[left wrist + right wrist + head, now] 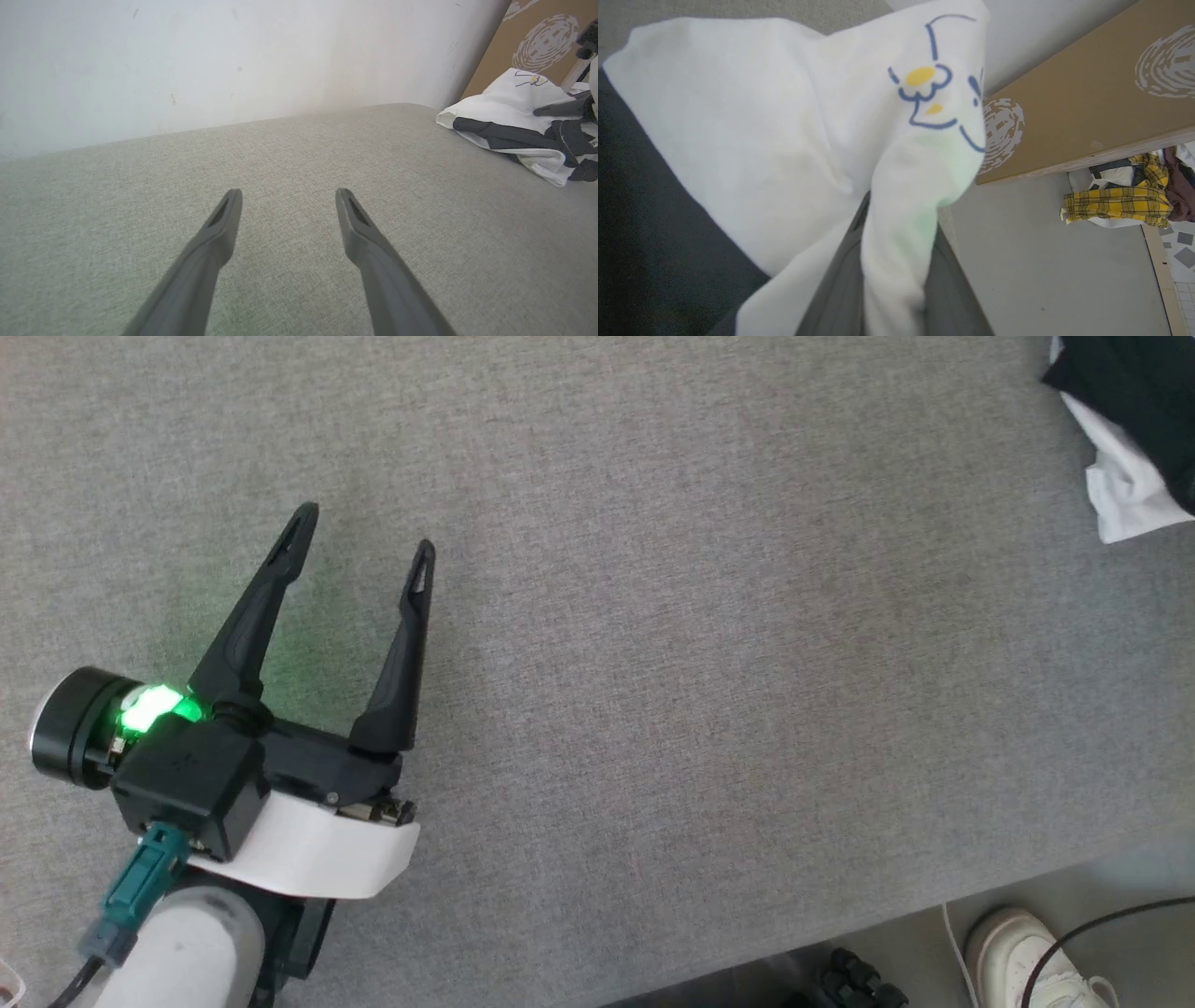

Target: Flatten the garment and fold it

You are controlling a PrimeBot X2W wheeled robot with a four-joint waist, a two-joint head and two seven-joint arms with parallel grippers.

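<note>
Head view: left gripper (366,532) spread wide over grey cushion (700,663), holding nothing; shirt (1125,485) lies bunched at cushion's far right edge. Right wrist view: right gripper (901,224) pinches a white shirt fold.

The garment (1120,476) lies crumpled in the upper right corner of the head view, white cloth under a black part, resting on the grey surface (653,616). At the right edge of the left wrist view it (504,100) is a loose heap, with black sleeves crossing the white body. In the right wrist view its white body (761,116) rises in folds and bears a small blue-and-yellow drawing at upper centre.
</note>
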